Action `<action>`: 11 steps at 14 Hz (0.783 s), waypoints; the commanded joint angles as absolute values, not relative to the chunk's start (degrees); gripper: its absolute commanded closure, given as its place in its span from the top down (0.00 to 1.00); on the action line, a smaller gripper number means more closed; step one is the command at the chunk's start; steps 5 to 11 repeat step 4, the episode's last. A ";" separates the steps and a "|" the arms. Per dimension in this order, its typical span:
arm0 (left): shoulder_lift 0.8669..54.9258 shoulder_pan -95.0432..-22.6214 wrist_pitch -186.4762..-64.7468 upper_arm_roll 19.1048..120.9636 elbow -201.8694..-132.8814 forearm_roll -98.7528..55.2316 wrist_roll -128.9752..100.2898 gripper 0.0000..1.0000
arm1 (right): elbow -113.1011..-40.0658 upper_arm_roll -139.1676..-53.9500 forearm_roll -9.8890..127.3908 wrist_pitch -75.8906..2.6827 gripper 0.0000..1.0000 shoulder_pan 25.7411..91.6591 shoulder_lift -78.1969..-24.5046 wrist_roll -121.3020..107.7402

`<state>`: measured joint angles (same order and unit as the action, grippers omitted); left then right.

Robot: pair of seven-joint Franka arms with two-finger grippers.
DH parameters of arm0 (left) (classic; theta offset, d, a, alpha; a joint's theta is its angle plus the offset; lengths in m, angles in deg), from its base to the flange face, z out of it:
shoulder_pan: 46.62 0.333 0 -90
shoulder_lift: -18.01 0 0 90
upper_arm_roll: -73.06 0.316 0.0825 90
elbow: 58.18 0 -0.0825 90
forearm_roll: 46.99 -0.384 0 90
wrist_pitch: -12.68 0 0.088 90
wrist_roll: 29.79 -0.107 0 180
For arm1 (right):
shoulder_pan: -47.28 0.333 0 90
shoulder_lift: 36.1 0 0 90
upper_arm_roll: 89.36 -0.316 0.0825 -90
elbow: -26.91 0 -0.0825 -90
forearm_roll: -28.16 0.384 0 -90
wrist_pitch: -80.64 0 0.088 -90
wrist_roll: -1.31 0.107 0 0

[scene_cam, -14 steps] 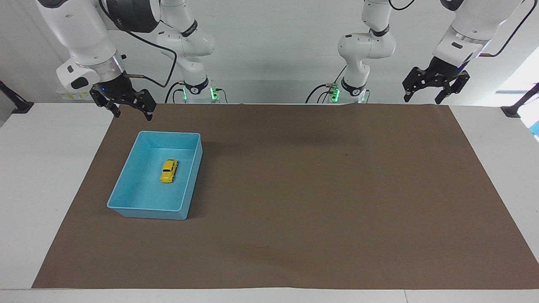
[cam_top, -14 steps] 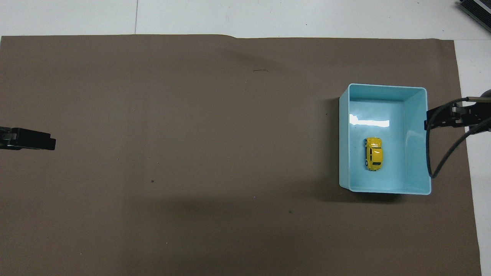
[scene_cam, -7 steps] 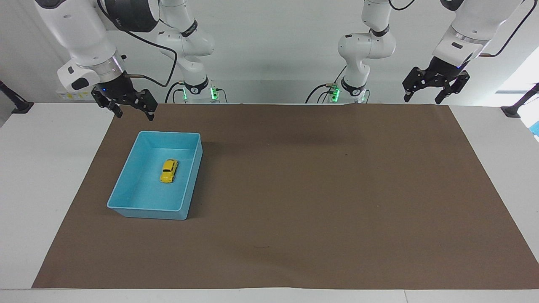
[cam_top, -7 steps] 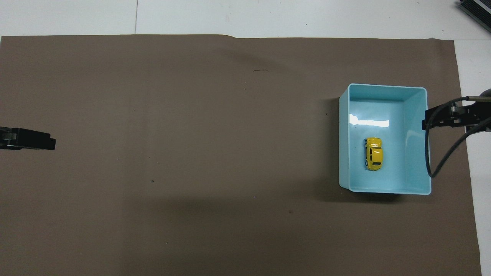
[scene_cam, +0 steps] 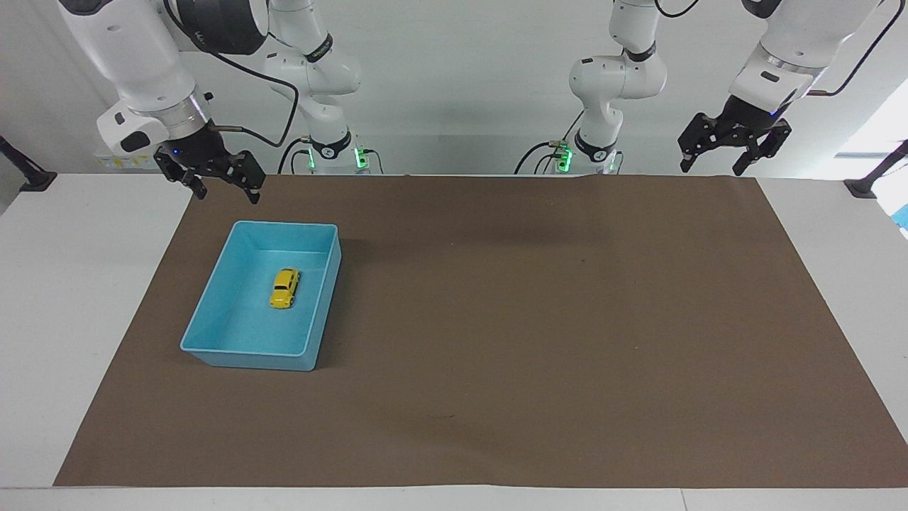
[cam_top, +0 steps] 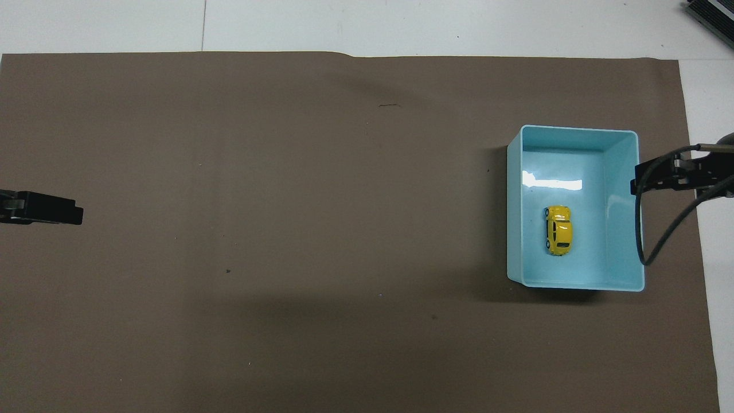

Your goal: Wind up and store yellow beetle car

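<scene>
Small bright yellow beetle-shaped toy car [scene_cam: 285, 288] on its wheels inside open light-blue plastic rectangular bin [scene_cam: 213, 312], toward right arm's end of brown paper mat [scene_cam: 539, 319].

Right gripper [scene_cam: 218, 187] up in the air, over mat's corner beside the bin, jaws spread, empty. Left gripper [scene_cam: 711, 162] raised over mat's edge at left arm's end, jaws spread, empty. No readable writing or labels anywhere.

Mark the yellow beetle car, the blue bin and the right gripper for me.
yellow beetle car [scene_cam: 285, 287]: facing view, on its roof.
blue bin [scene_cam: 245, 357]: facing view, on the wall farthest from the robots.
right gripper [scene_cam: 220, 186]: facing view, midway between its open fingertips, raised near the bin's robot-side corner.
</scene>
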<state>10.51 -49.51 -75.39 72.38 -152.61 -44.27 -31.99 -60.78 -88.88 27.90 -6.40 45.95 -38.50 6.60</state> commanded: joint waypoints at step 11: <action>9.13 -48.90 -75.56 71.92 -153.98 -45.32 -32.33 1.00 | -62.04 -89.27 29.30 -7.25 1.00 45.25 -37.95 7.46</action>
